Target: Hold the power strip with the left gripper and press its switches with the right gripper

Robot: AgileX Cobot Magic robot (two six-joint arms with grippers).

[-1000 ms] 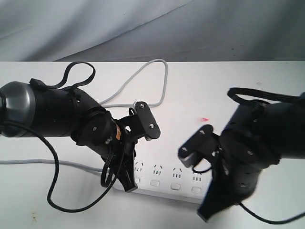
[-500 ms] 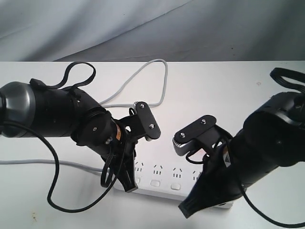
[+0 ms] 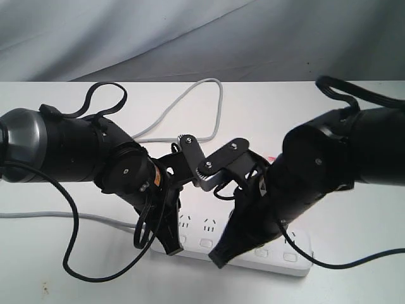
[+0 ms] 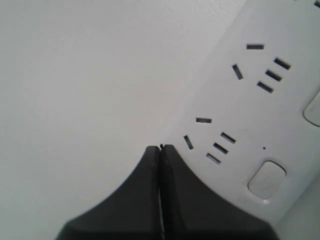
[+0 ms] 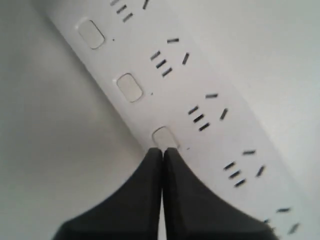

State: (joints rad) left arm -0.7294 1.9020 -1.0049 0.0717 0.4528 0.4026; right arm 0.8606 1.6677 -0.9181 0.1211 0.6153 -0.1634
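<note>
The white power strip (image 3: 297, 256) lies near the table's front edge, its middle hidden by the right arm. My left gripper (image 3: 171, 249) is shut, and its tips rest on the strip's left end. In the left wrist view the left gripper (image 4: 160, 148) meets the edge of the power strip (image 4: 250, 100) beside a socket, with one switch (image 4: 266, 178) nearby. My right gripper (image 3: 219, 259) is shut too. In the right wrist view the right gripper (image 5: 163, 150) moves above the strip near a switch (image 5: 163, 135), and two more switches (image 5: 129, 87) lie beyond it along the power strip (image 5: 210, 75).
The grey cord (image 3: 219, 104) loops across the back of the white table (image 3: 285, 107) and runs off to the left (image 3: 63, 216). Black cables (image 3: 69, 253) hang from the left arm. A grey cloth backdrop (image 3: 190, 38) stands behind the table.
The right arm has swung left along the strip, from its right end to a switch near the middle. The left arm has not moved.
</note>
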